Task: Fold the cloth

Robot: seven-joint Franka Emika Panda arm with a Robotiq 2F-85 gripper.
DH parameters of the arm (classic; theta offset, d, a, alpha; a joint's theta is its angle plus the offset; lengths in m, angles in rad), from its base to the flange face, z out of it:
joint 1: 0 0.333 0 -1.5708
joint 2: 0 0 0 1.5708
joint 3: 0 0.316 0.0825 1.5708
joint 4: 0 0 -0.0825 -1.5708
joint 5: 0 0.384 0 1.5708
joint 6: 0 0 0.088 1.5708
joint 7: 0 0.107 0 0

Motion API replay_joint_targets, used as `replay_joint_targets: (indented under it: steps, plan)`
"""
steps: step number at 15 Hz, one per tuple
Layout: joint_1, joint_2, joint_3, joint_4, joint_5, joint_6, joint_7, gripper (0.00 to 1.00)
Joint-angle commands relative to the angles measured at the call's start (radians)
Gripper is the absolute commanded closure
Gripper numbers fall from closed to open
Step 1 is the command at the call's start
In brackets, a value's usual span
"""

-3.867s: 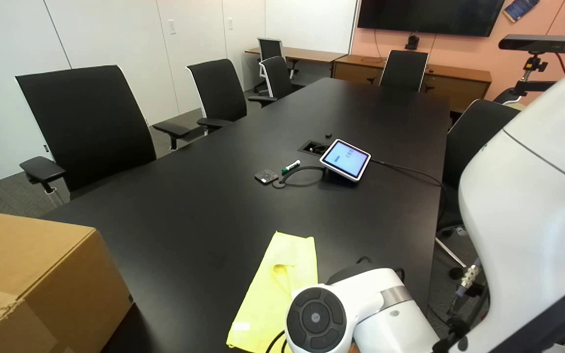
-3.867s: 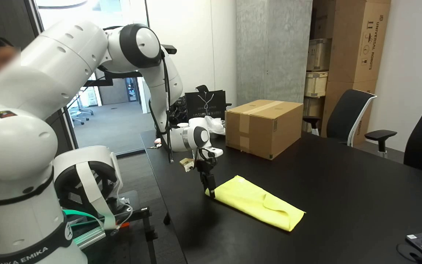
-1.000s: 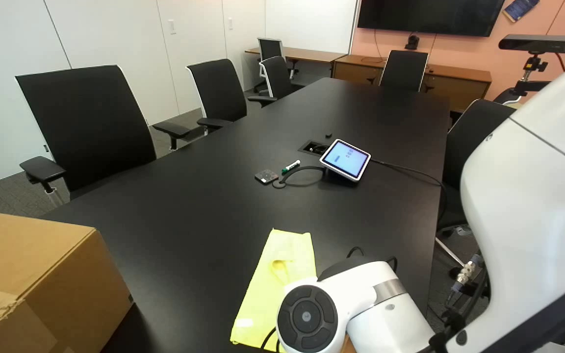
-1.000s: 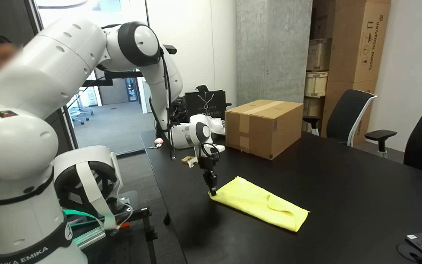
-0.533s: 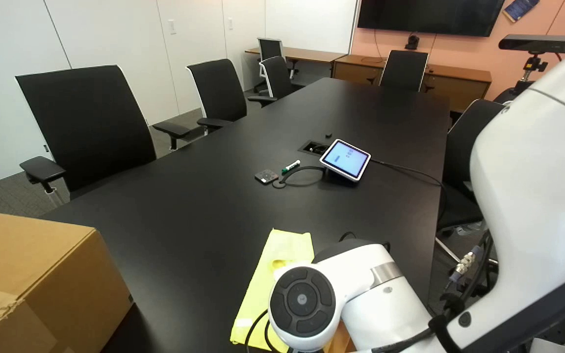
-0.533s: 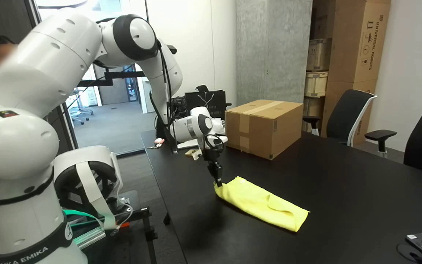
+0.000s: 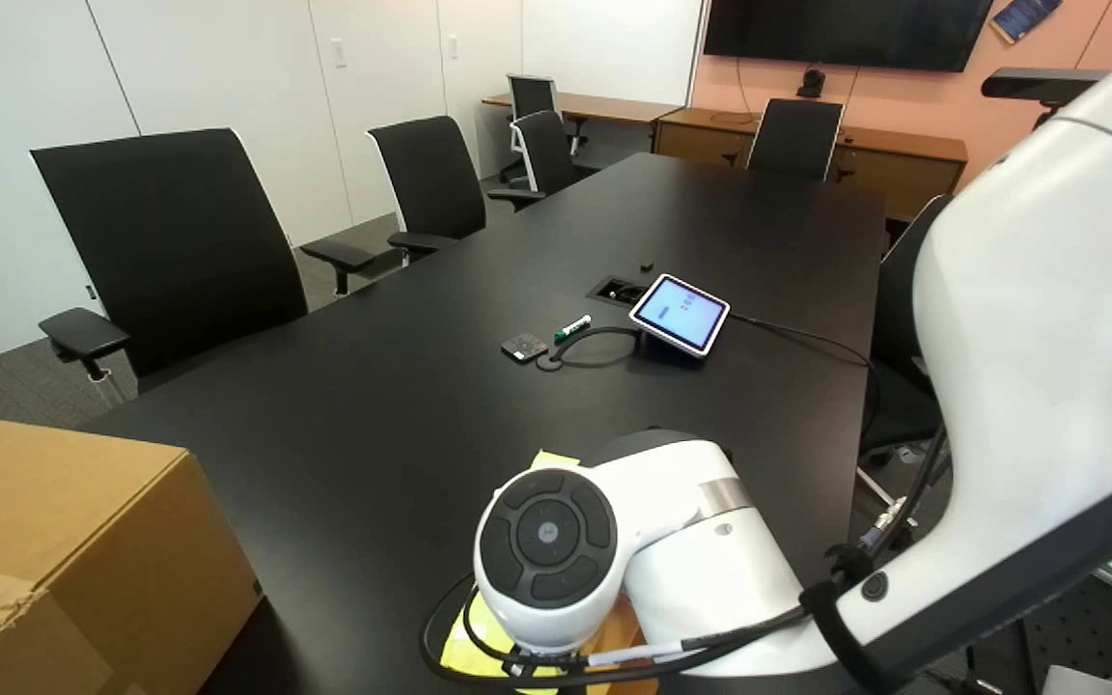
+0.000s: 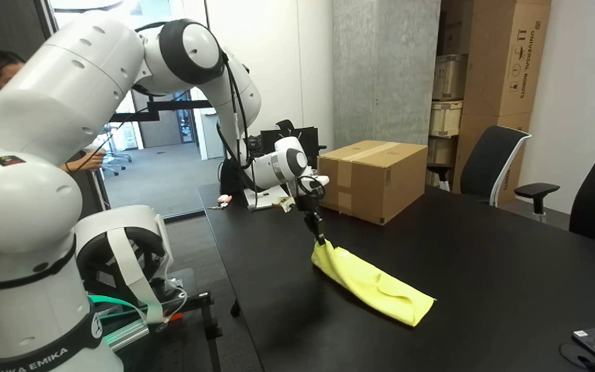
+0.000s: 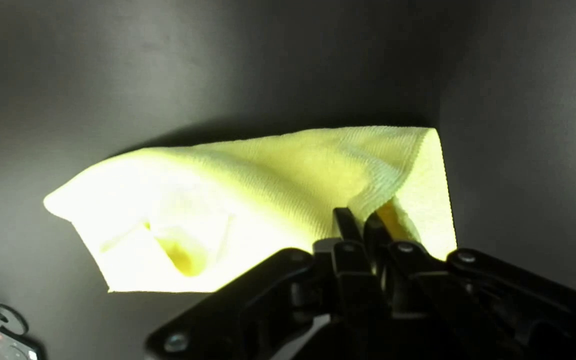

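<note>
Cloth, pale yellow: on dark table, one end raised | gripper: fingers nearly together, raised end pinched between | arm: blocks most of cloth in an exterior view | cardboard box: on table, apart from cloth | tablet, green-tipped marker, black remote: on table, well apart from cloth

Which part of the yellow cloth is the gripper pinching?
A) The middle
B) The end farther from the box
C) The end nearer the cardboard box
C: in an exterior view, the gripper pinches the cloth at its raised end, the one nearer the cardboard box.
</note>
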Motion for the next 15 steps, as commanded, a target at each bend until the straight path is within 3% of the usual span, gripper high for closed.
replay_joint_targets:
  steps: [1,13,14,15]
  plan:
    - [-0.032,0.087,0.013,0.155,0.010,-0.048,-0.015,0.93]
    - [-0.115,0.391,0.064,0.652,0.080,-0.243,-0.087,0.94]
    - [-0.125,0.403,0.077,0.678,0.096,-0.256,-0.102,0.87]
    - [-0.131,0.414,0.085,0.703,0.109,-0.265,-0.114,0.67]
